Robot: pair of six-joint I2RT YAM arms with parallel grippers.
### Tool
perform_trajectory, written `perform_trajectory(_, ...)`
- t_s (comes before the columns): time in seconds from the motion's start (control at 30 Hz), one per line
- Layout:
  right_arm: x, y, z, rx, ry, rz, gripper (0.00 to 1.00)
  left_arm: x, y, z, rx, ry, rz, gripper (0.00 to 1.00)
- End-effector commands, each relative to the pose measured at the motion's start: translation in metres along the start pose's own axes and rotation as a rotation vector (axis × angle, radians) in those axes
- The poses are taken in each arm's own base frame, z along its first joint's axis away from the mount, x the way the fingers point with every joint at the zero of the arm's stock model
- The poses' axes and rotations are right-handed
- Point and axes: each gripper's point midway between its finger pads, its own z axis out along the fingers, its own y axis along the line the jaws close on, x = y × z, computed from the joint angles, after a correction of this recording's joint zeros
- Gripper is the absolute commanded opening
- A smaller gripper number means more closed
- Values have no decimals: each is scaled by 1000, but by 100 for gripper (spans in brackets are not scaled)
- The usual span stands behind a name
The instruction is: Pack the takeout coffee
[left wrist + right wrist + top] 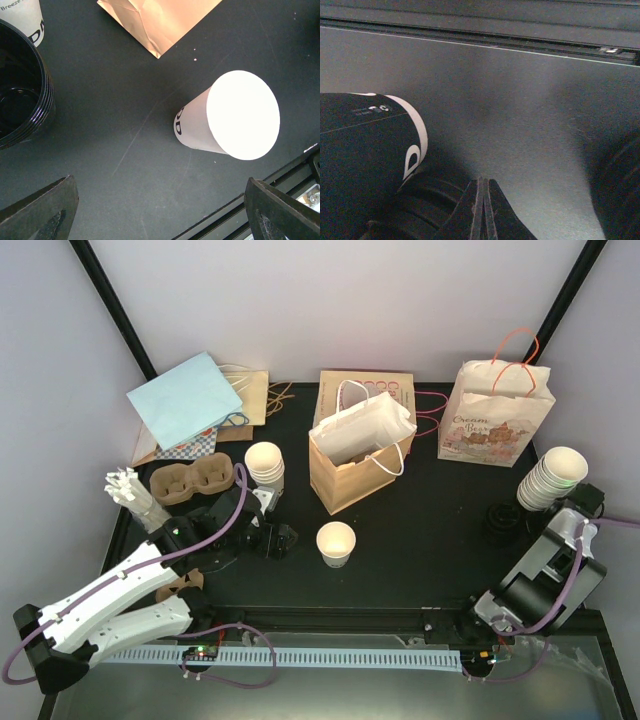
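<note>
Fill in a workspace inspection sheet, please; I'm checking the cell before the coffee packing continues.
Surface: black table, faint scuffs.
Job's things: single cup upright, lidless; black lids stacked apart from it.
Clutter: brown bag, printed bag, blue bag, pulp carrier, left cup stack, right cup stack.
End effectors: left end effector open, empty, short of the cup; right end effector shut, empty.
Cables: purple cables along both arms.
Surroundings: pale walls, black frame posts.

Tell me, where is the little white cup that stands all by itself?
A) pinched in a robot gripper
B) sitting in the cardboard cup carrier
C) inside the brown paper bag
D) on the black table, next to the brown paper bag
D: the single cup stands upright and lidless on the table, just on the arms' side of the brown bag, with nothing holding it.
</note>
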Motion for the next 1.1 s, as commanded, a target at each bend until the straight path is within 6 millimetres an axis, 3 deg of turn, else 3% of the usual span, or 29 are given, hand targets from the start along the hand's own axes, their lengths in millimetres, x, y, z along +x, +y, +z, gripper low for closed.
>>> perform_trajectory(0.0,4,2,8,-16,48,-1,1,-6,-4,-6,11,-11,-20,93)
perform_trajectory(0.5,-3,-16,-21,43,-65,25,1,-6,-5,-3,16,-3,-21,93)
perform_trajectory(0.77,-15,-13,-43,51,-125,28,1,-6,-5,-3,19,-4,-20,93)
perform_trajectory(1.07,-16,-16,-38,135,-73,62,1,-8,-8,-1,26,-8,-20,93)
